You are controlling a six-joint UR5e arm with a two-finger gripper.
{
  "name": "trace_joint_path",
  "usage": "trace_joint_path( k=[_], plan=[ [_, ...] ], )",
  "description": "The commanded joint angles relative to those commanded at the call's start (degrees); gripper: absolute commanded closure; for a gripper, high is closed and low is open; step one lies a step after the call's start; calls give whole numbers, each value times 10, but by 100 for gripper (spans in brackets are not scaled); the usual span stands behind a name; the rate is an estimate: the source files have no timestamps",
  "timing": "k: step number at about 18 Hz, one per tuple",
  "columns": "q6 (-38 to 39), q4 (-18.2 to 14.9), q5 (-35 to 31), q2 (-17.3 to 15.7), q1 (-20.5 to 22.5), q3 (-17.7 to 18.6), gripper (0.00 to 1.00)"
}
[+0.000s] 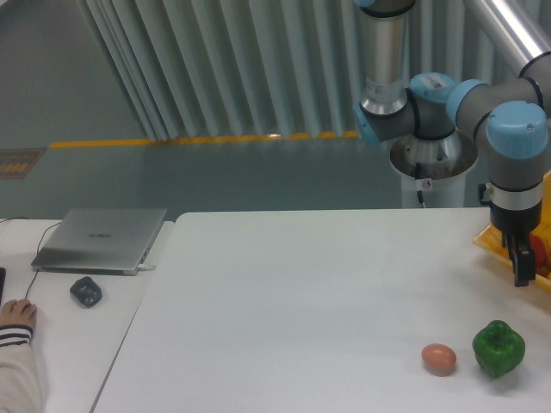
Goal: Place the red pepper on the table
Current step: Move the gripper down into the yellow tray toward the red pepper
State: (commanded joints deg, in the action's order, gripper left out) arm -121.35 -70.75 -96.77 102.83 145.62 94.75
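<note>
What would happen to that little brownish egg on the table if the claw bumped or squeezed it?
The egg is rounded and lies loose on the smooth white table, so a nudge would probably send it rolling, maybe against the green pepper next to it. It looks small and likely light. Its smooth curved surface might slip between two fingers. Whether it is breakable cannot be told.

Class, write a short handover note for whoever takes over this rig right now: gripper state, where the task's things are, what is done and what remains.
Gripper: hanging over the yellow basket at the table's right edge; open or shut cannot be told from this view.
Red pepper: a red shape in the basket beside the gripper, mostly hidden, not visibly lifted.
Table: holds the green bell pepper and an egg near the front right.
Done: nothing placed yet.
Left: grasp the red pepper, lift it out, set it on the table.
</note>
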Motion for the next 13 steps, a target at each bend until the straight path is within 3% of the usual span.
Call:
trace_joint_path(
  k=[2,10,13],
  plan=[
    [-64,-1,-3,0,5,0,0],
    [-196,-22,-13,-1,27,0,0],
    [-229,-48,-12,-1,28,0,0]
  ],
)
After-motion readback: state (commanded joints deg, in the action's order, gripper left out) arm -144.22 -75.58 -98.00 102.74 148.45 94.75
